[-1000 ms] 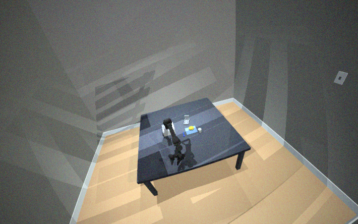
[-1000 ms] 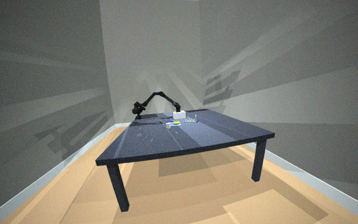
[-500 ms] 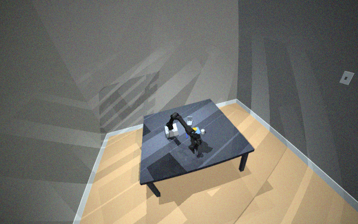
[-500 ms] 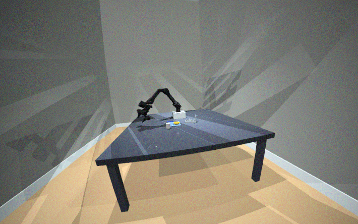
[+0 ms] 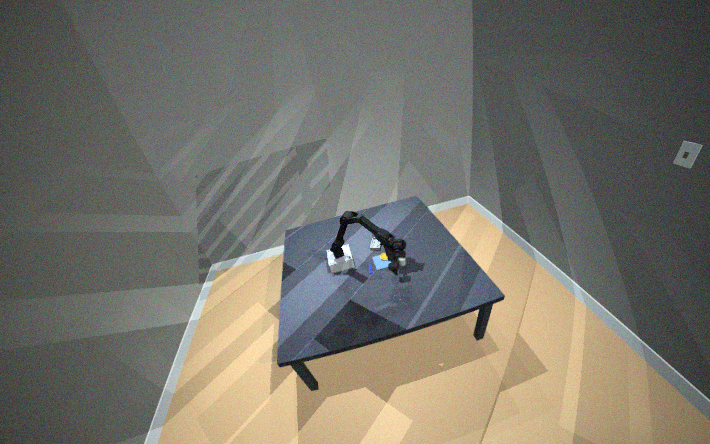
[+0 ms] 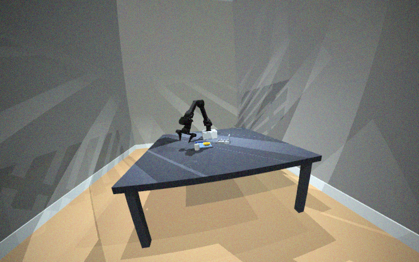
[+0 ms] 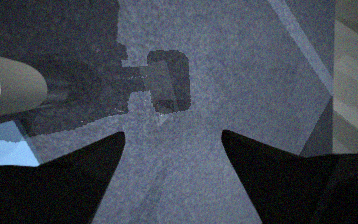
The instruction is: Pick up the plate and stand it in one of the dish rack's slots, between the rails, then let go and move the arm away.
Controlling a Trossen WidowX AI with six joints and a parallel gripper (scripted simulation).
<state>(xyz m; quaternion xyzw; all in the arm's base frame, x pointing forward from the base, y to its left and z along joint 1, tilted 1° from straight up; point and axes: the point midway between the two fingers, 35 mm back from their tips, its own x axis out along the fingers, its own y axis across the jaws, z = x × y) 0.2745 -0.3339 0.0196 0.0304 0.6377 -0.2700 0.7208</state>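
A small yellow thing (image 5: 384,257) (image 6: 206,143), which looks like the plate though it is too small to be sure, lies on a light blue mat (image 5: 380,263) (image 6: 202,146) (image 7: 16,146). The small pale dish rack (image 5: 374,244) (image 6: 223,141) stands on the table near the mat; its slots are too small to make out. My gripper (image 5: 395,269) (image 6: 185,141) (image 7: 174,135) is open and empty, pointing down above the table to one side of the mat. The wrist view shows neither the yellow thing nor the rack.
A pale cup (image 5: 402,261) (image 6: 196,147) (image 7: 22,87) stands by the mat, close to the gripper in the top view. A small dark blue thing (image 5: 370,269) lies on the mat's other side. The arm's white base (image 5: 341,263) (image 6: 209,134) stands on the dark table (image 5: 335,293) (image 6: 246,160).
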